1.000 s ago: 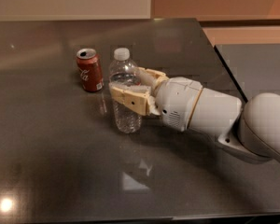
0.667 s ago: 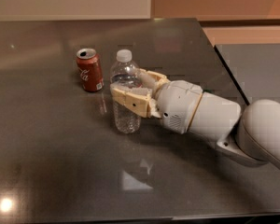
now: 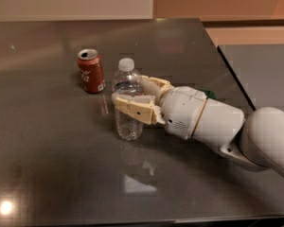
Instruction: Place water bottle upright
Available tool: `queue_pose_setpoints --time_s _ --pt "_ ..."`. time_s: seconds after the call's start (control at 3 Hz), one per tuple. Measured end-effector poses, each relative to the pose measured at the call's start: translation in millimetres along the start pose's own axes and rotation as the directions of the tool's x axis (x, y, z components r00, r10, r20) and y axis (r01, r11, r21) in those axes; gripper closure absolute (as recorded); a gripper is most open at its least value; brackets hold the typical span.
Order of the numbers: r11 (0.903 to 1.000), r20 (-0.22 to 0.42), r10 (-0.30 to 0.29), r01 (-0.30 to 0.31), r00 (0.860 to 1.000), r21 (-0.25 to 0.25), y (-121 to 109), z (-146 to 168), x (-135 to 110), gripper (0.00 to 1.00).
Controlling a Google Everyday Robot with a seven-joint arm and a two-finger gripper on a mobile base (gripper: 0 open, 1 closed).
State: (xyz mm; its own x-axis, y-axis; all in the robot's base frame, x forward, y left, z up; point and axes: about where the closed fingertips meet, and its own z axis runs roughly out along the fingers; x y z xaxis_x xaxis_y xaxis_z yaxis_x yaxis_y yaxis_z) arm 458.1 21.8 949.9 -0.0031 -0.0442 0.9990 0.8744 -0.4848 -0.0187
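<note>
The water bottle is a clear ribbed plastic bottle with a white cap. It stands upright on the dark table, a little right of and nearer than the red soda can. My gripper reaches in from the right at mid-height of the bottle. One tan finger lies across the bottle's near side and the other sits behind it, with the fingers opening around the bottle. The bottle's base appears to rest on the table top.
An open red soda can stands upright just left of the bottle. The table's right edge runs close behind my white arm. A small green object peeks out behind the arm.
The bottle and my gripper have moved slightly down and toward the camera. The bottle stays upright between the fingers. The can has not moved.
</note>
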Motion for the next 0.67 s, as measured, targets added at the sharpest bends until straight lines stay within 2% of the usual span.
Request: queue_pose_setpoints --time_s 0.33,0.67 --pt "0.9998 0.008 -0.019 0.019 1.000 0.001 0.6 -0.1 -4.2 0.14" --pt "0.9989 -0.003 -0.045 0.045 0.999 -0.007 1.4 -0.5 -7.4 0.00"
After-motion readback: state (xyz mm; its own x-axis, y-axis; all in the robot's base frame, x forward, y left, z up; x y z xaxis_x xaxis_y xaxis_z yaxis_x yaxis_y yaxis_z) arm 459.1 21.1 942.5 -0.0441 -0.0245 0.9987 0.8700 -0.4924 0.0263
